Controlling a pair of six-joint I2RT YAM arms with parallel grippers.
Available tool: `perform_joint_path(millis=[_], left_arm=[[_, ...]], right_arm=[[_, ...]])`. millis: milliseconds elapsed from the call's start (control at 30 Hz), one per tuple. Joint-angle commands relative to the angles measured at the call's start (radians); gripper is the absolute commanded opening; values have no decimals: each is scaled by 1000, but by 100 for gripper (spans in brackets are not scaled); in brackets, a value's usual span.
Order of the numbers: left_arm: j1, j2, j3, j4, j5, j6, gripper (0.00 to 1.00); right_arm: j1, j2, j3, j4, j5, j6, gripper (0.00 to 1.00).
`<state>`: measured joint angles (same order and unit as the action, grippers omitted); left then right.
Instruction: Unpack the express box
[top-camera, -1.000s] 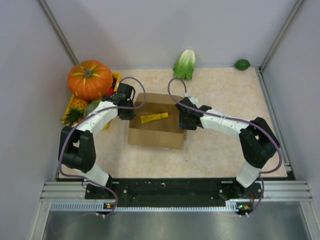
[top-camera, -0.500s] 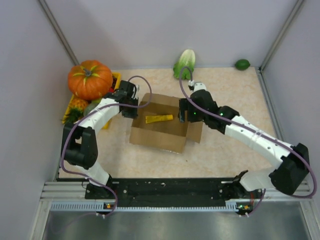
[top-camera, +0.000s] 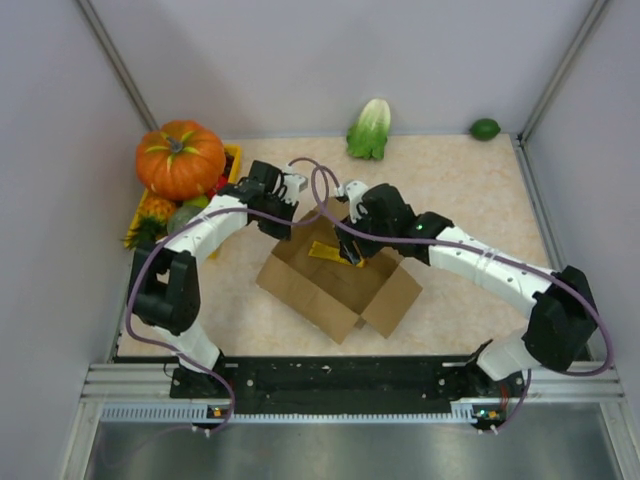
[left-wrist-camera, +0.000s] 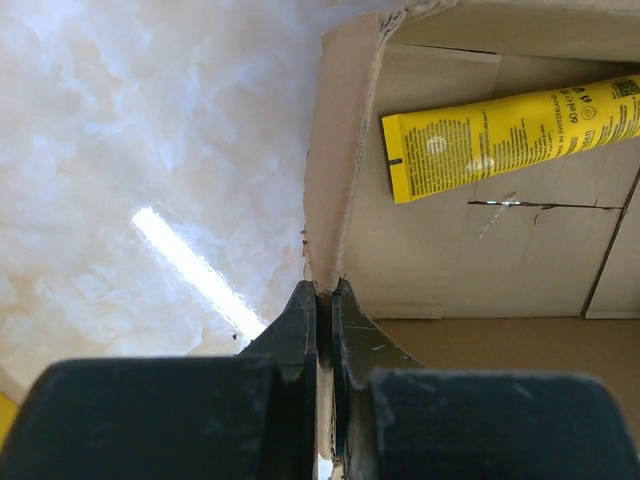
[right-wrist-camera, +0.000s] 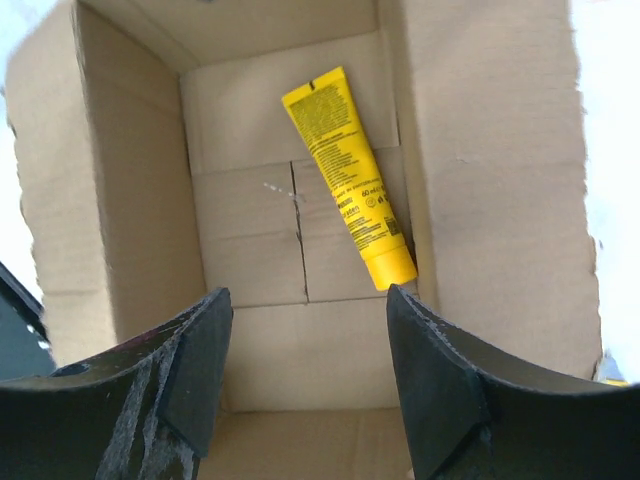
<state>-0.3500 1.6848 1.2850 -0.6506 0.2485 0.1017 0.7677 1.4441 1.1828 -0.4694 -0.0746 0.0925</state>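
Observation:
The express box (top-camera: 335, 290) lies open and skewed in mid-table, its flaps spread. On its floor lies a yellow tube (top-camera: 326, 250), also seen in the left wrist view (left-wrist-camera: 510, 135) and the right wrist view (right-wrist-camera: 350, 190). My left gripper (top-camera: 284, 212) is at the box's far left corner, shut on the top edge of a cardboard wall (left-wrist-camera: 335, 170), which sits pinched between the jaws (left-wrist-camera: 325, 292). My right gripper (top-camera: 352, 250) hangs over the box's opening. It is open (right-wrist-camera: 308, 298), holding nothing, with the tube's cap just beyond its right fingertip (right-wrist-camera: 405, 310).
An orange pumpkin (top-camera: 180, 158) sits at the back left above a yellow tray (top-camera: 233, 153) with a pineapple (top-camera: 150, 222). A leafy green cabbage (top-camera: 370, 128) and a lime (top-camera: 485, 128) lie along the back wall. Grey walls enclose three sides.
The box has been turned and dragged, its right end swinging toward the near side. My left gripper closed on the box's wall. The right arm swung in over the opening, jaws wider.

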Motion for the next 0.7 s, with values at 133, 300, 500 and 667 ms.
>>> perform_joint_path(millis=[133,300,500,667], left_arm=[[-3,-59,-35,86,120,145,1],[-3,-63,-44,88,146,164,2],[-3,-45,-10,68,106,105,34],[-3,-86,-36,100,25,41,62]], right_arm=[[28,58,-113,176,-51,-88,63],[30,108,-175,334,-14,-83,59],[31,177,-229,457,68,-57,59],[31,210,-226,488,70,-54,59]])
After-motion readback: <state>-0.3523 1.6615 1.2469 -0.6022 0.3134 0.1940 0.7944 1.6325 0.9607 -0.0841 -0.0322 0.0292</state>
